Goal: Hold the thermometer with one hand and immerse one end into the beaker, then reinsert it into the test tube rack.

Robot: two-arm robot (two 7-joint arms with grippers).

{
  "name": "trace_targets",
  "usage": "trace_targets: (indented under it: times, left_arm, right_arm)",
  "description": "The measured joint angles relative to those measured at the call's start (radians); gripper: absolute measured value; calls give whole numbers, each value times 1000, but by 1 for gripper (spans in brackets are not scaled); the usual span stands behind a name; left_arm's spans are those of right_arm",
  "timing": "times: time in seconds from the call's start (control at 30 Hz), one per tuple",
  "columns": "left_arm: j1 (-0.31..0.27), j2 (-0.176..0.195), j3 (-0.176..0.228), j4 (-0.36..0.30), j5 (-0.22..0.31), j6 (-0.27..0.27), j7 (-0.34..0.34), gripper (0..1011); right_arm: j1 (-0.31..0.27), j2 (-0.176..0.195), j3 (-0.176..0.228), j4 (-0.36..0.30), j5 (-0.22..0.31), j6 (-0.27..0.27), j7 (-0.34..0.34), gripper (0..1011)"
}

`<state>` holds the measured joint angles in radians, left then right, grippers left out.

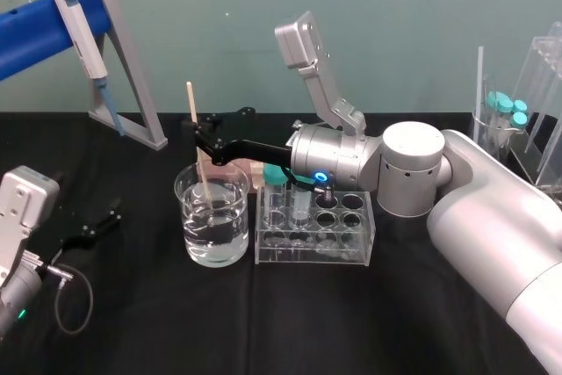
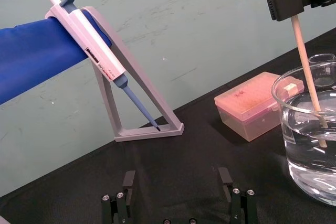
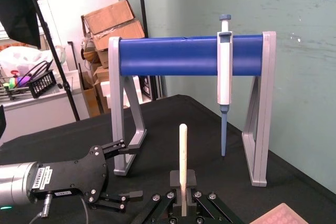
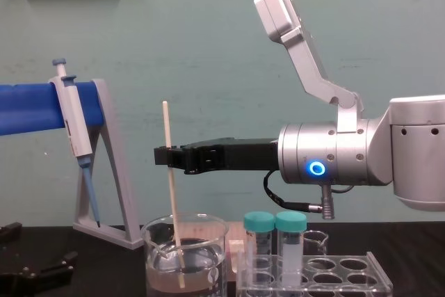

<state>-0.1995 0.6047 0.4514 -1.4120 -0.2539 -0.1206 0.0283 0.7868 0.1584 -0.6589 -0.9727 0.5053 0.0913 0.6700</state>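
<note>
I have the right end effector [image 4: 167, 156] clamped on the upper part of the thermometer [image 4: 174, 206]. The rod leans slightly, and its lower end is under the water inside the beaker [image 4: 212, 255]. The beaker stands on the black surface [image 1: 351, 322], just to the left of the rack [image 1: 312, 252]. The left end effector [image 2: 177, 174] sits low at the left, its fingers spread wide and holding nothing.

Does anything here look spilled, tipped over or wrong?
Nothing stands out. The right gripper holds the thermometer slightly tilted, its lower end in the water of the upright beaker; no spill shows on the cloth. The test tube rack sits level beside it. The left gripper is open at the table's left.
</note>
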Motion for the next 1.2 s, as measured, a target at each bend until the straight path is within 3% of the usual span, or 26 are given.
trace_targets:
  times: [1.2]
  left_arm:
    - [0, 0, 0, 0, 0, 0, 0, 1004]
  right_arm:
    - [0, 1, -1, -1, 1, 0, 0, 47]
